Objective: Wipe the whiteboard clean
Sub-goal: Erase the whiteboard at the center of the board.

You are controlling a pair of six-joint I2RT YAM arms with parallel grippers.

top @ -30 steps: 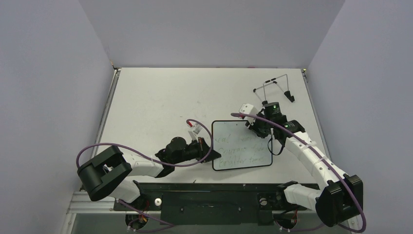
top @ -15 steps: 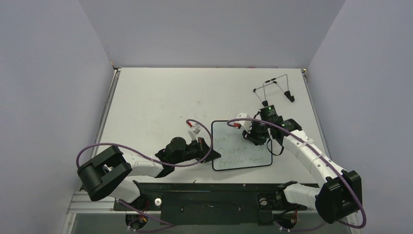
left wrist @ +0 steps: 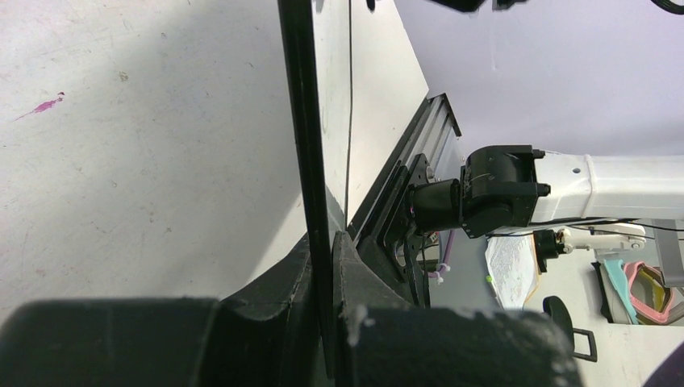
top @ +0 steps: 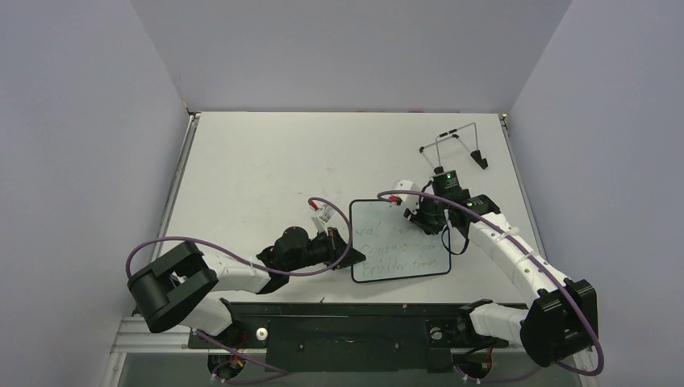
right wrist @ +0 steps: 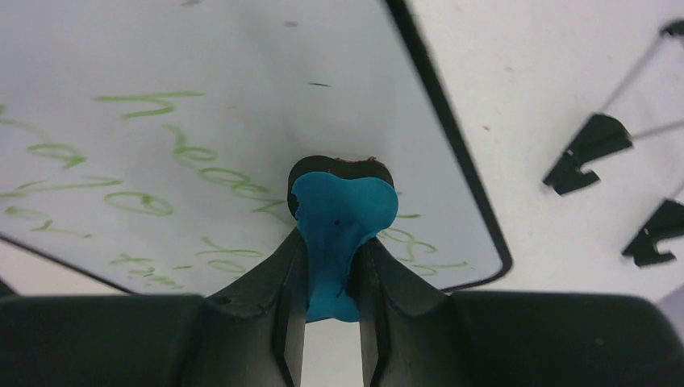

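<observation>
The whiteboard (top: pixel 385 235) is held up above the table's front, black-rimmed, with green handwriting over most of it. My left gripper (top: pixel 349 258) is shut on its left edge; in the left wrist view the black rim (left wrist: pixel 305 121) runs straight between the closed jaws of that gripper (left wrist: pixel 324 270). My right gripper (top: pixel 424 219) stands over the board's upper right part, shut on a blue bone-shaped eraser (right wrist: pixel 342 211). The eraser's head presses on the whiteboard (right wrist: pixel 202 97) among the green letters, just ahead of the right gripper (right wrist: pixel 332 246).
A thin wire stand (top: pixel 456 143) with black feet (right wrist: pixel 586 151) stands behind the board at the back right. A black rail (top: pixel 347 318) with both arm bases runs along the near edge. Grey walls enclose the table on three sides.
My right gripper slid the eraser left and down across the board's top right area, then back a little to the right. The top line of writing looks fainter. The left arm held still.
</observation>
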